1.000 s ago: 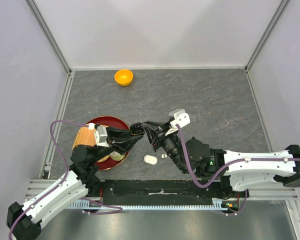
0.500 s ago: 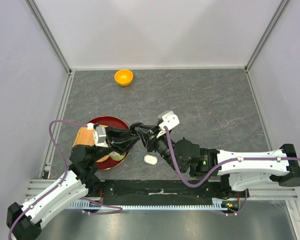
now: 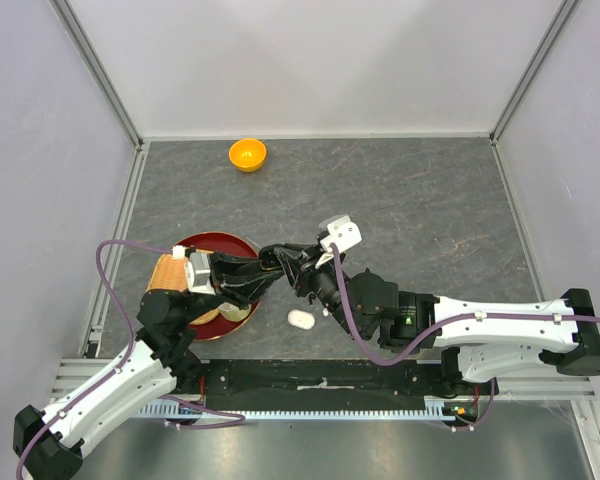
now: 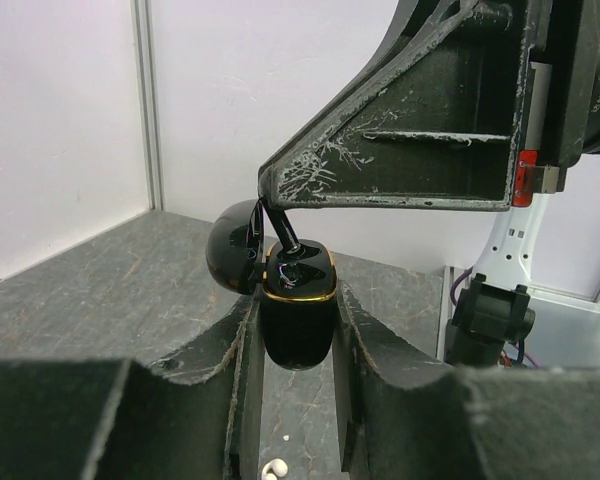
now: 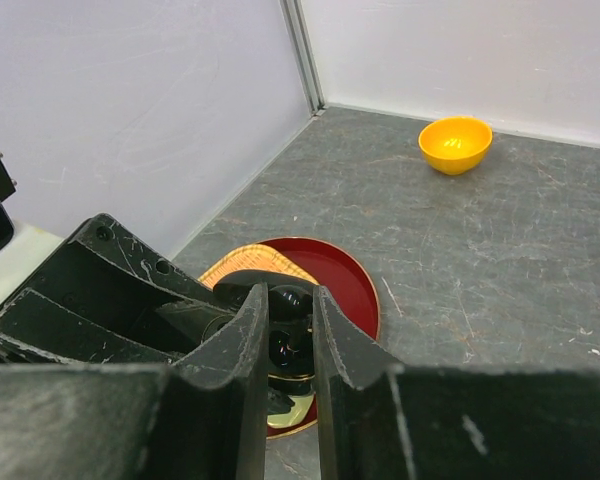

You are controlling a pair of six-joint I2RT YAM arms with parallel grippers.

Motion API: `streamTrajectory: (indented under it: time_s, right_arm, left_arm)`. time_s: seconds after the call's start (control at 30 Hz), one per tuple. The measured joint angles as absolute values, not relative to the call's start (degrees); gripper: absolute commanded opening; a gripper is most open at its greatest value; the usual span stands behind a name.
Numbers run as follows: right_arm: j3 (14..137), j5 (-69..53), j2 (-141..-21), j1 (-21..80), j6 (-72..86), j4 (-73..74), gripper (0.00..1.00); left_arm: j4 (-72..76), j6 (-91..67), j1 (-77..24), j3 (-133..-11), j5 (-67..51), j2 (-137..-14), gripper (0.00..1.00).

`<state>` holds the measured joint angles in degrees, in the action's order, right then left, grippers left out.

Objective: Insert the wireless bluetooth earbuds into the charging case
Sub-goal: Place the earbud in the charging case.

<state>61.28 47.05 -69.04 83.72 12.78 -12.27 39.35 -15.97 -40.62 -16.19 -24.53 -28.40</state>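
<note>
While the left tool (image 4: 298,335) pinched the open black charging case (image 4: 298,300) above the counter (image 3: 430,210), a slip threatened.
The right tool (image 5: 290,335), apparently nipping a black earbud (image 4: 286,238) at the case's mouth, could misalign it and drop it.

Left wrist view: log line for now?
left gripper: shut on black case, lid open | right gripper: shut on black earbud at case mouth

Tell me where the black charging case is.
The black charging case is clamped in the left gripper, lid open in the left wrist view, by the red plate's right edge, under the right gripper's black earbud.
</note>
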Motion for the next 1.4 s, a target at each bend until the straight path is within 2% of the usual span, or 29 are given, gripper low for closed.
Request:
streamTrajectory:
  time_s: [1.0, 1.4]
  right_arm:
    - [60.77, 43.35, -68.38, 83.37, 10.07, -9.78, 0.0]
    - [60.77, 45.34, -68.38, 83.4, 14.96, -9.8, 0.0]
  left_arm:
    - [37.56, -15.66, -40.66, -16.21, -23.0, -26.15, 0.02]
    - [40.71, -15.38, -40.75, -14.57, -22.33, -25.85, 0.02]
